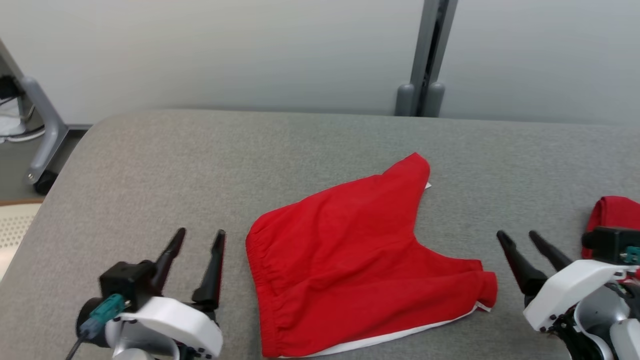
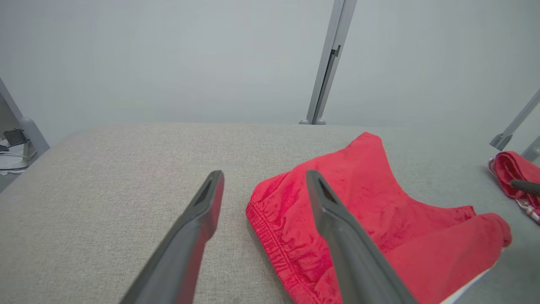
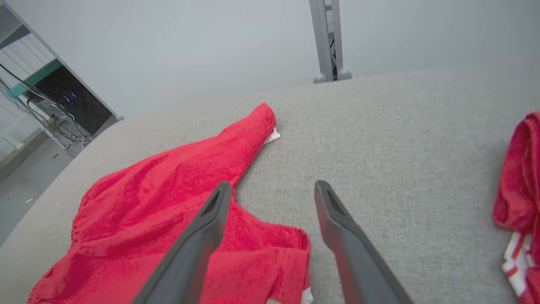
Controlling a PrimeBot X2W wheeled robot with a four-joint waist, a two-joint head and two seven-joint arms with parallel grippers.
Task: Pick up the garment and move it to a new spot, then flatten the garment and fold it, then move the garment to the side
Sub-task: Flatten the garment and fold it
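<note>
The garment [image 1: 350,250] is a pair of red shorts with white trim, lying spread on the grey table [image 1: 175,165] near the front middle, waistband to the left, one leg pointing far and one to the right. My left gripper [image 1: 200,239] hovers just left of the waistband, open and empty. In the left wrist view the garment [image 2: 379,219] lies right of the left gripper [image 2: 263,177]. My right gripper [image 1: 517,237] stands open and empty just right of the near leg's hem. In the right wrist view the garment [image 3: 168,211] lies left of the right gripper [image 3: 272,185].
A second red piece of cloth [image 1: 617,212] with white stripes lies at the table's right edge, behind my right wrist; it shows as red cloth [image 3: 521,185] at the right. A grey post [image 1: 430,60] rises behind the table. A grey frame leg [image 1: 42,130] stands off the left edge.
</note>
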